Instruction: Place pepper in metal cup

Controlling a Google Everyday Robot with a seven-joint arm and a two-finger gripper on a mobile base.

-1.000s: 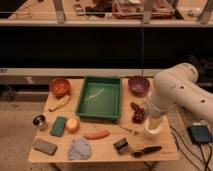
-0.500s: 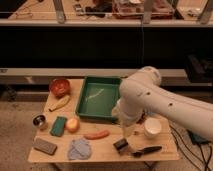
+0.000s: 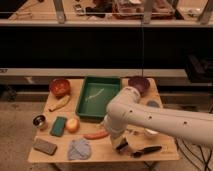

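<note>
Arm reaches in from the right, across the table (image 3: 105, 153). The gripper (image 3: 111, 134) sits at the right end of the pepper (image 3: 95, 135), well above the tabletop. Jaws stand apart with nothing between them (the wrist's bulk hides most of the hand).

Judged reason for the pose: lining up a grasp at the pepper's free end, clear of the apple (image 3: 73, 124) just to its left.

Pepper lies flat on the wood, just in front of the green tray (image 3: 82, 102), not yet lifted. Metal cup (image 3: 39, 121) stands upright near the left edge, well apart from the pepper, with the green sponge (image 3: 58, 126) and the apple between them. The carry probably has to pass over both.

Containers:
- Metal cup: dark inside, nothing seen in it.
- Green tray: one thin pale item lying diagonally.
- Red-brown bowl (image 3: 59, 86), back left: contents cannot be told.
- Purple bowl (image 3: 138, 82), back right, partly behind the arm: same.

Task judged at the pick stage.
</note>
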